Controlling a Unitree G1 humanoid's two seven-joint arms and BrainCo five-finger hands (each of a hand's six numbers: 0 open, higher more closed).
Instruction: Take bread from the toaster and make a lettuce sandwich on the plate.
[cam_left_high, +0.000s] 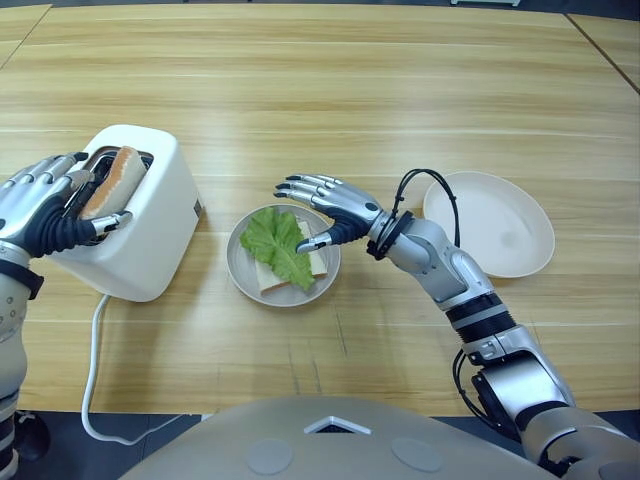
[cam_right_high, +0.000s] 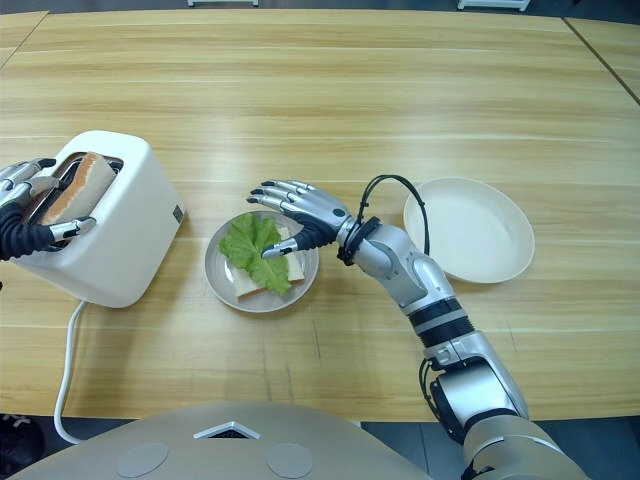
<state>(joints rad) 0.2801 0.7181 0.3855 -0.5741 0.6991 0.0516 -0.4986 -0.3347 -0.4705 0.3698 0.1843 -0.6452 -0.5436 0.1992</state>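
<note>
Left eye view: the left robot hand (cam_left_high: 45, 205) closes fingers and thumb on a bread slice (cam_left_high: 108, 182) standing in the slot of the white toaster (cam_left_high: 150, 225), whose cord (cam_left_high: 92, 370) trails off the worktop (cam_left_high: 320, 90) edge. The right robot hand (cam_left_high: 330, 205) hangs spread wide, holding nothing, over the right rim of the grey plate (cam_left_high: 243, 278), where lettuce (cam_left_high: 278, 240) lies on another slice (cam_left_high: 270, 280). A white dish (cam_left_high: 500, 240) sits to the right.

Right eye view: the picture's edge cuts the left robot hand down to fingertips and thumb on the bread. The right thumb tip overlaps the lettuce; I cannot tell whether it touches.
</note>
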